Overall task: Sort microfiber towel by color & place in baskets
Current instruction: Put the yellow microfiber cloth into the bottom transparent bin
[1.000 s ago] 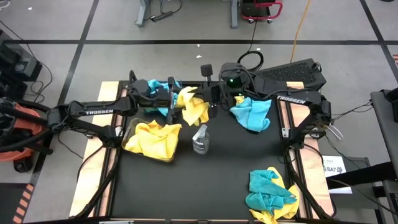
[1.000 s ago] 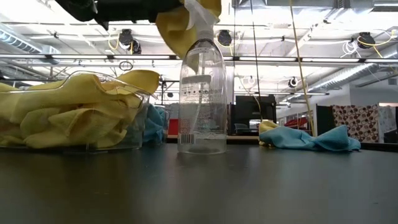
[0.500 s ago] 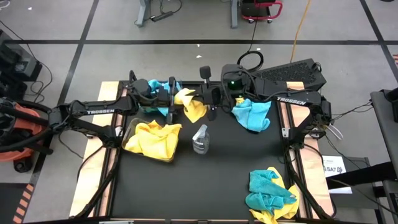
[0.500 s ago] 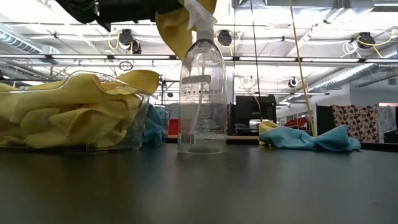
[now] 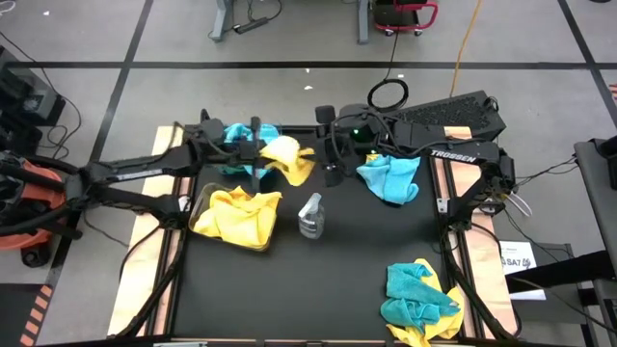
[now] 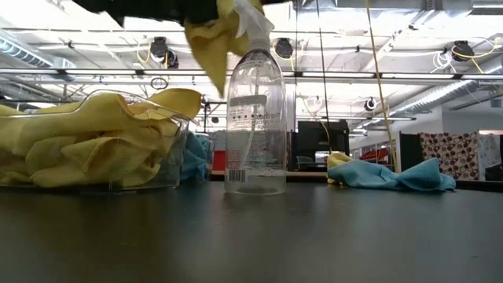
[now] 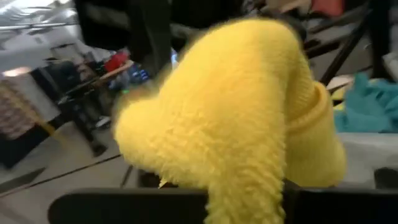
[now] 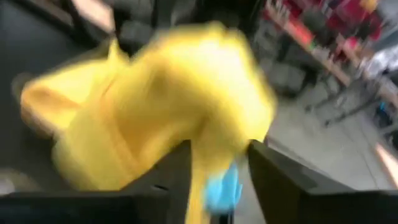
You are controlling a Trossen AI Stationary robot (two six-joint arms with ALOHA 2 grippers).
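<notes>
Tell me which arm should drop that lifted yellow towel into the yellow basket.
Left. Its tool holds the yellow towel just behind the yellow basket; the right tool is farther away.

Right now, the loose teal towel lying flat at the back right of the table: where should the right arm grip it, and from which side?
Probably from straight above, at the raised crumpled folds near the middle of the teal towel. It lies spread low on the black table, so a side approach offers only thin edges. The right gripper sits just beside it; the left gripper holds a yellow towel.
</notes>
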